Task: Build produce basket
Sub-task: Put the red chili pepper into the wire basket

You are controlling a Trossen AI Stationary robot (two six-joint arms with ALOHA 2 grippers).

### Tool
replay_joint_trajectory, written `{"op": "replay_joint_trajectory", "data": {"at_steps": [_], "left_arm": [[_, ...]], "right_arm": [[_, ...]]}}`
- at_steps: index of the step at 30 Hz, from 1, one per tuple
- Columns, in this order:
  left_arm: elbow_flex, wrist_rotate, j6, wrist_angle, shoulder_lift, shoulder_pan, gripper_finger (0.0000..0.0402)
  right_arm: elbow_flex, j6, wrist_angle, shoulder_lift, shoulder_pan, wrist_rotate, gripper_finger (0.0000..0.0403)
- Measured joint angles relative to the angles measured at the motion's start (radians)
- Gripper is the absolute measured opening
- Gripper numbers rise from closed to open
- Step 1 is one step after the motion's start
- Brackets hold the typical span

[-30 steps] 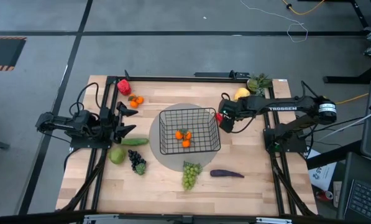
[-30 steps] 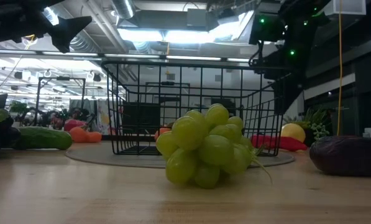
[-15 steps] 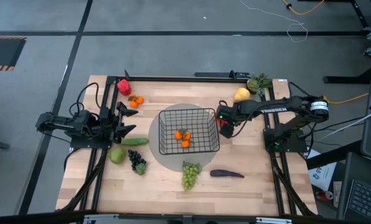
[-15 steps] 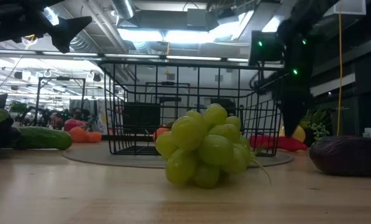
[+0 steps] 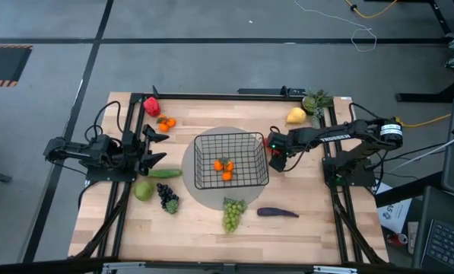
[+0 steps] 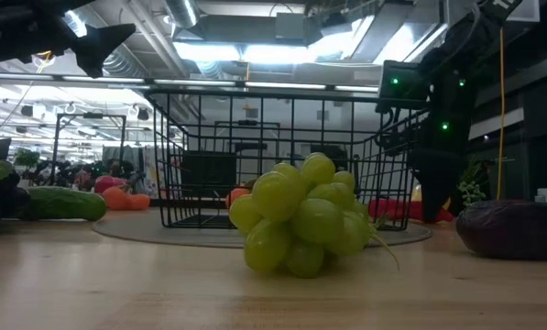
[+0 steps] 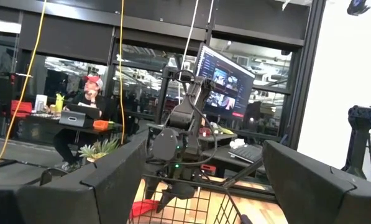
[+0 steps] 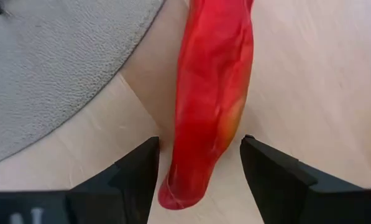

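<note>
**Basket barely started**

Only oranges (image 5: 224, 168) in the basket (image 5: 230, 137) so far; grapes (image 5: 231, 214), eggplant (image 5: 277, 212), cucumber (image 5: 164, 173), apple (image 5: 142, 190), pear (image 5: 296, 116) left out on the surface (image 5: 211, 237). Right tool (image 8: 199, 167) down beside the basket, fingers apart astride the red chili (image 8: 211, 93), not yet clenched. Left tool (image 5: 155, 148) parked, spread wide, empty.

From my station the overhead picture is evenly lit, with only soft, short shadows beside the basket (image 5: 228, 158) on the pale table (image 5: 211, 221). At table level I look into bright ceiling lights (image 6: 255, 50) that glare and leave the arms as dark silhouettes; the green grapes (image 6: 305, 225) are sharp, the room behind soft. My right wrist camera shows the red chili (image 8: 213, 93) slightly blurred, brightly lit.
</note>
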Motion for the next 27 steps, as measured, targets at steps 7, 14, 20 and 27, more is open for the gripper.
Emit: {"op": "replay_joint_trajectory", "data": {"at_steps": [7,14,20,27], "left_arm": [[0.0,-0.051,-0.006,0.016,0.0,0.0,0.0315],[0.0,-0.076,0.041,0.068,0.0,0.0,0.0315],[0.0,-0.075,0.046,0.065,0.0,0.0,0.0315],[0.0,-0.074,-0.055,0.087,0.0,0.0,0.0315]], "right_arm": [[0.0,0.196,-0.004,0.0,0.0,0.03,0.0199],[0.0,0.166,-0.068,0.0,-0.029,0.147,0.0172],[0.0,0.191,-0.115,0.0,-0.03,0.249,0.0073],[0.021,0.289,-0.289,-0.021,-0.029,0.262,0.0008]]}}
